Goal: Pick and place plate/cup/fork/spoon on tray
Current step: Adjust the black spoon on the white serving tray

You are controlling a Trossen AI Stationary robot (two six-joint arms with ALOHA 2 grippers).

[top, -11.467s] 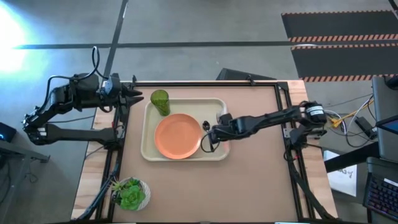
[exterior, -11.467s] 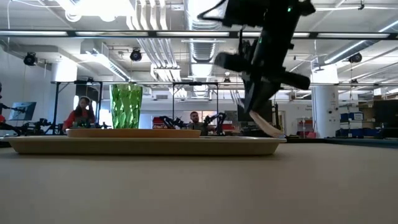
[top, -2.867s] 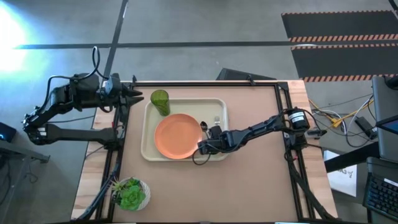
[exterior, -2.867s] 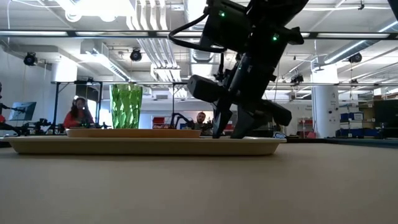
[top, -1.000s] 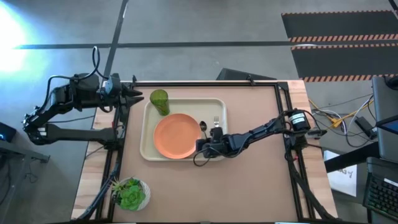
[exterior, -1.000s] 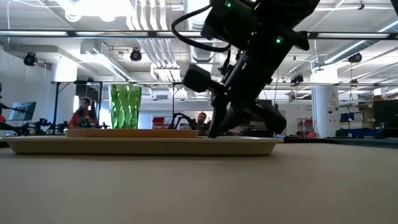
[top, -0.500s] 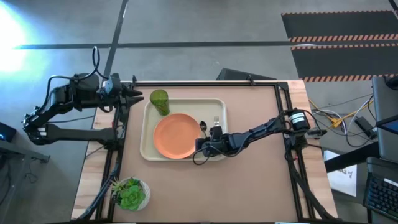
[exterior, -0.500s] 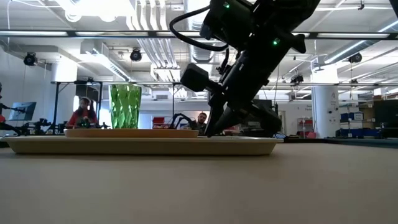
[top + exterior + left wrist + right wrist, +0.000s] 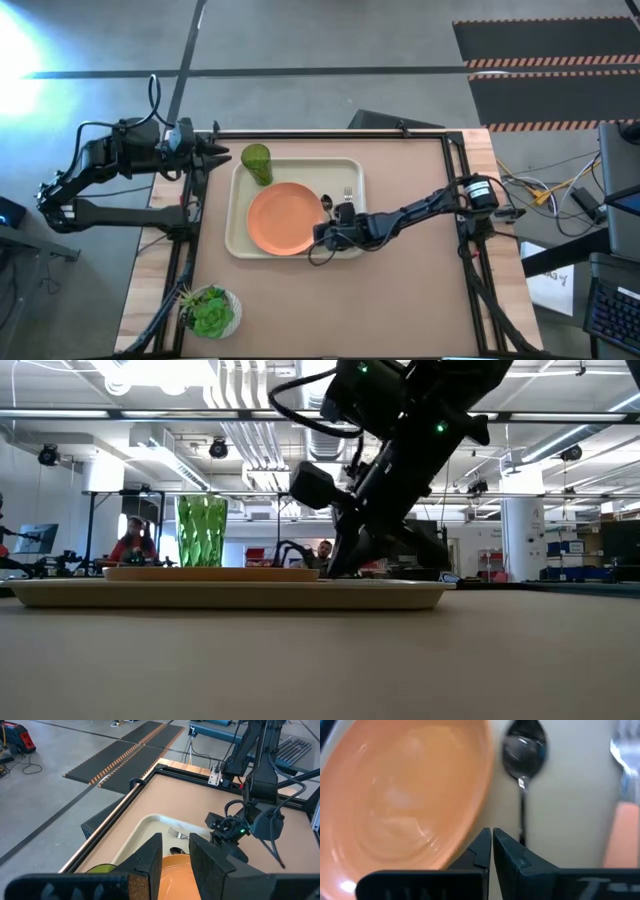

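Reaching low over tray [image 9: 240, 245], right gripper [image 9: 321, 234] sits just beside plate [image 9: 286, 218] edge, fingers pressed together, holding nothing I can see. Spoon [image 9: 522, 757] lies flat on tray between plate and fork [image 9: 348, 197], handle running right alongside fingertips [image 9: 481, 849]; touching or not, can't tell. Fork tines up near far rim, pink handle mostly hidden under arm. Cup [image 9: 256, 162] upright in tray's far left corner. Left gripper [image 9: 222, 153] parked off table's left edge near cup, fingers partly apart, empty. Potted plant [image 9: 208, 312] at near left corner. People [image 9: 131, 540] in room behind.

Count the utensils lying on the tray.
2: the spoon lies beside the plate; the fork lies just beyond the spoon. The right arm may hide others.
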